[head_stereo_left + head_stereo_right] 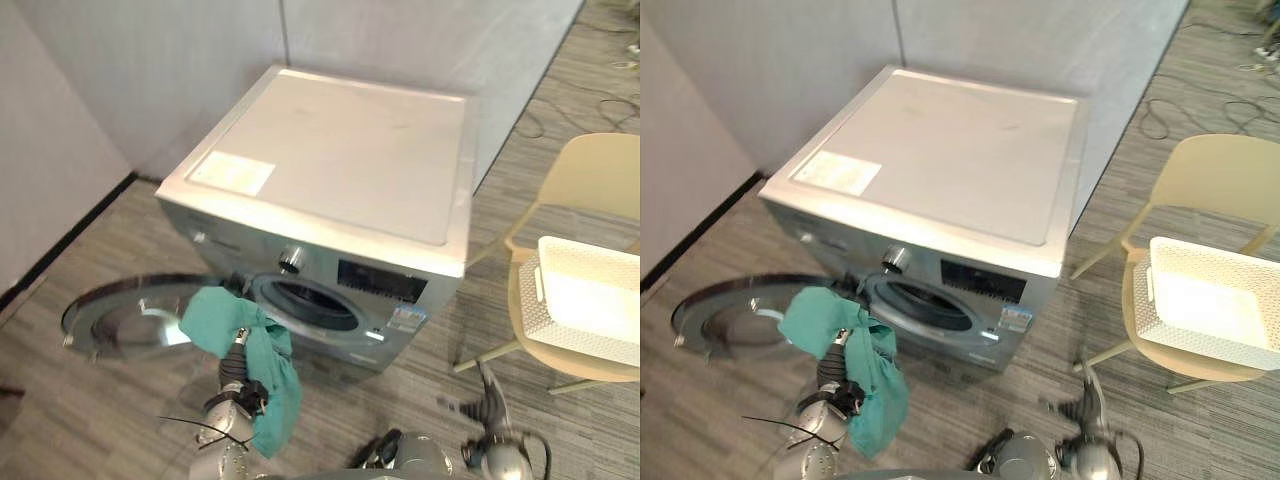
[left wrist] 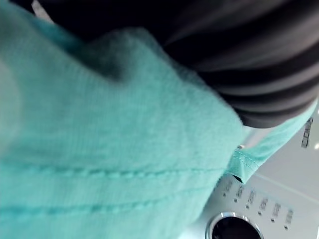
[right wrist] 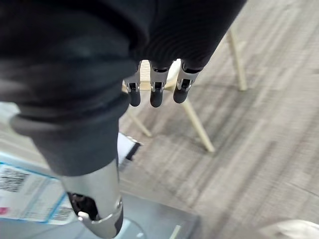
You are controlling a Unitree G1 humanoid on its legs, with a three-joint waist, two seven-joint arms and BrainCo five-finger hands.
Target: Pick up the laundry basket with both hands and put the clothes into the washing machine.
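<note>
- Your left hand (image 1: 237,365) is raised in front of the washer (image 1: 340,160), under the teal cloth (image 1: 250,340). The cloth covers its fingers, so I cannot tell how they are set.
- The cloth is bunched over the top of that hand. The rest hangs down along the forearm, so its long axis runs up and down.
- The relation to work from is this: the drum mouth (image 1: 305,303) lies just ahead of the bunch and to its right. The top of the cloth sits beside the mouth's left rim, not yet inside it.
- The door (image 1: 130,315) stands swung wide to the left, away from that path.
- I judge the next move to be a short push forward and rightward into the mouth. The hanging tail may trail outside the lower rim, so carry the hand deep enough to take it in.
- Of the 2 hands, the left is much the nearer. Your right hand (image 3: 155,84) hangs low on the right, well apart from the mouth, with its fingers loosely straight and holding nothing.
- The basket (image 1: 575,262) rests on the chair (image 1: 600,180) to the right of the washer, and I can see no clothes in it.
</note>
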